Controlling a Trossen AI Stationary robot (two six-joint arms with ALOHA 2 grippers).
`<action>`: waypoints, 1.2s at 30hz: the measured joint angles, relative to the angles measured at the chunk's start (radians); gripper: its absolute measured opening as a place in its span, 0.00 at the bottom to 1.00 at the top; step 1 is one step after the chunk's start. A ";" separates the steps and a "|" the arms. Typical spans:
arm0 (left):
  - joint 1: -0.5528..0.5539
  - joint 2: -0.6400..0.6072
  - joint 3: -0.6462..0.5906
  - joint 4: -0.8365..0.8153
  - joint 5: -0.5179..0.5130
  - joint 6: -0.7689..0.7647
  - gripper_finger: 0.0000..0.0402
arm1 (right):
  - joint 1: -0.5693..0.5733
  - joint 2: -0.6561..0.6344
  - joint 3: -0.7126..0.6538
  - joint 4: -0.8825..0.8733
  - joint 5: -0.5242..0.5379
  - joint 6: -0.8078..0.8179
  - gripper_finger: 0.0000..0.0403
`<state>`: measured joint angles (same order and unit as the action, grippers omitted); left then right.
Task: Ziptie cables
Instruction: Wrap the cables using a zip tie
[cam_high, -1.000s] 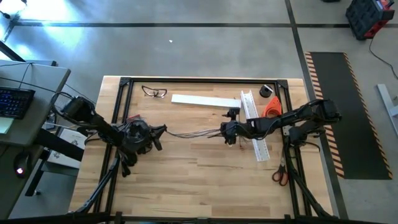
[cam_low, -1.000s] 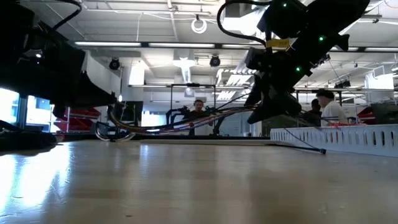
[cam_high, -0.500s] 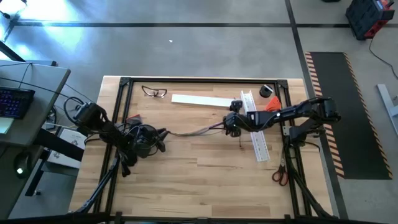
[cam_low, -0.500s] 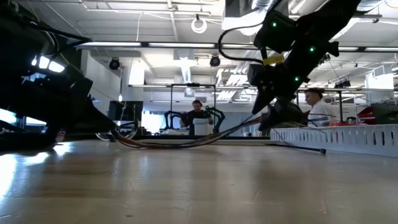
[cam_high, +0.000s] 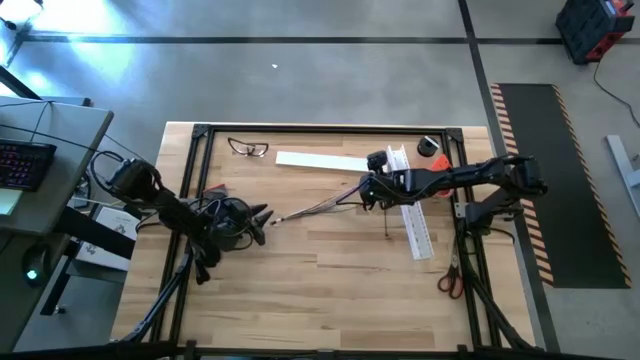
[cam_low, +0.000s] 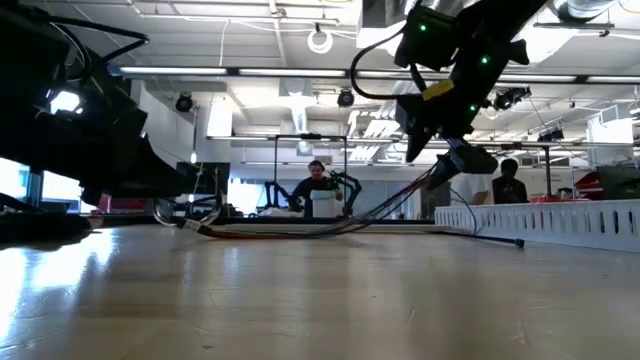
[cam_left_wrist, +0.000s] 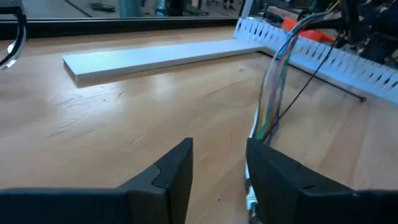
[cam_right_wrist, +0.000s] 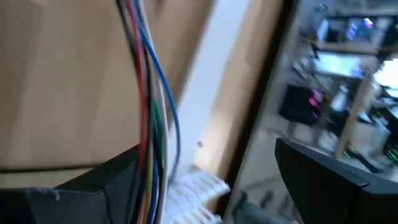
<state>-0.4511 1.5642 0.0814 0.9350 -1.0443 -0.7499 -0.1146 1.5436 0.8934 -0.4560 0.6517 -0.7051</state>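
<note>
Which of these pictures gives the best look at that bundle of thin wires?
The left wrist view: the cables fill it close up, individual colours visible. The high view shows them as a faint line between both arms; the low view, a thin sagging strand; the right wrist view, a close stretch against a blurred background.

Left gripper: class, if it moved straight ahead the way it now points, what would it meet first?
Probably the cables, whose loose end lies just ahead of the left gripper's open fingers. Beyond them comes the slotted white channel, though depth is hard to judge.
</note>
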 joint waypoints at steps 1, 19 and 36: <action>0.000 -0.002 0.004 -0.001 0.009 0.001 0.31 | -0.003 0.000 0.003 -0.004 -0.040 -0.002 0.77; 0.309 -0.055 0.291 -0.613 0.622 0.296 0.32 | -0.003 0.000 0.004 -0.007 -0.157 0.131 0.77; 0.311 -0.065 0.320 -0.787 0.684 0.235 0.06 | 0.057 -0.163 0.061 -0.340 -0.087 0.379 0.77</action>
<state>-0.1398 1.4991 0.4018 0.1479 -0.3601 -0.5150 -0.0572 1.3807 0.9547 -0.7963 0.5648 -0.3257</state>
